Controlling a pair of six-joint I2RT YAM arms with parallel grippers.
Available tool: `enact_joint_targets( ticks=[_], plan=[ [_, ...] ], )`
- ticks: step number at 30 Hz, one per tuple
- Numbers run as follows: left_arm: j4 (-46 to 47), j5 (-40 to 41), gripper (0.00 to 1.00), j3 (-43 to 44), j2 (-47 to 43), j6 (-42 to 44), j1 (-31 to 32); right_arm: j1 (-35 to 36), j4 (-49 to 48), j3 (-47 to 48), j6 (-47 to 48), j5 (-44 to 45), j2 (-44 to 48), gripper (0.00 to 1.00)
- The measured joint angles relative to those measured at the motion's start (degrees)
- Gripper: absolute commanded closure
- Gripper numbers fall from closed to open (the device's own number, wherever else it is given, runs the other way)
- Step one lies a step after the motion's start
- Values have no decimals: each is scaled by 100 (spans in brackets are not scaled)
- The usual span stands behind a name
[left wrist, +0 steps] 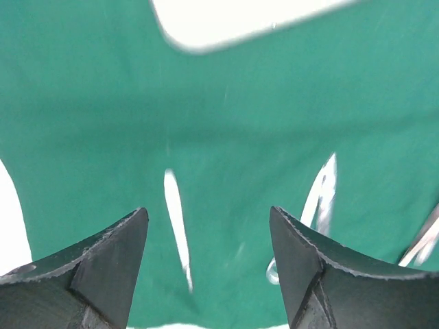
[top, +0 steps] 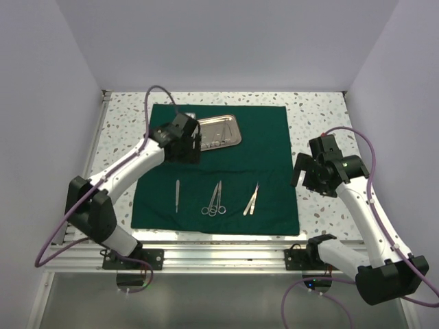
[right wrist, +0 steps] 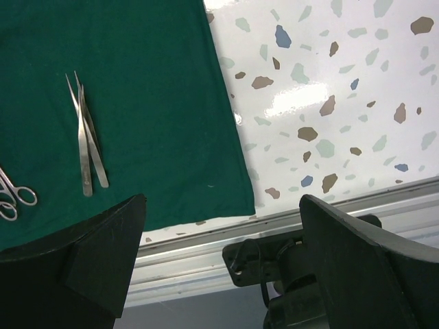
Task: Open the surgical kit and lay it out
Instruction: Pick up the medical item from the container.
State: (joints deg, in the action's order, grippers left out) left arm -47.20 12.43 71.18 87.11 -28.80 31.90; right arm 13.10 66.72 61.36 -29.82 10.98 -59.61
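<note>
The dark green drape (top: 219, 164) lies spread flat on the table. The steel tray (top: 218, 131) sits on its far part. Near the front edge lie a slender steel tool (top: 177, 195), scissors and forceps (top: 215, 200) side by side, and tweezers (top: 252, 199). My left gripper (top: 188, 149) is open and empty, raised over the drape just left of the tray. Its wrist view shows the drape (left wrist: 226, 116), the tray edge (left wrist: 226, 20), the slender tool (left wrist: 176, 219) and the scissors (left wrist: 322, 199). My right gripper (top: 309, 175) is open and empty, beside the drape's right edge.
The right wrist view shows the tweezers (right wrist: 86, 137), the scissor rings (right wrist: 14, 195), the drape's near right corner (right wrist: 233, 199), speckled tabletop (right wrist: 329, 103) and the aluminium rail (right wrist: 206, 253) at the table's front. White walls close the table on three sides.
</note>
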Motion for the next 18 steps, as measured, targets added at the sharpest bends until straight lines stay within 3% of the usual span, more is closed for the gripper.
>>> enact_joint_targets(
  ticks=[9, 13, 18],
  plan=[
    [74, 136, 37, 3233, 2531, 667, -540, 0, 79, 153, -138, 15, -173, 1],
    [9, 129, 44, 4236, 3805, 756, -717, 0, 190, 402, -192, 90, -348, 2],
    [-125, 125, 46, 5066, 4811, 758, -863, 0, 332, 584, -229, 247, -452, 2]
  ],
)
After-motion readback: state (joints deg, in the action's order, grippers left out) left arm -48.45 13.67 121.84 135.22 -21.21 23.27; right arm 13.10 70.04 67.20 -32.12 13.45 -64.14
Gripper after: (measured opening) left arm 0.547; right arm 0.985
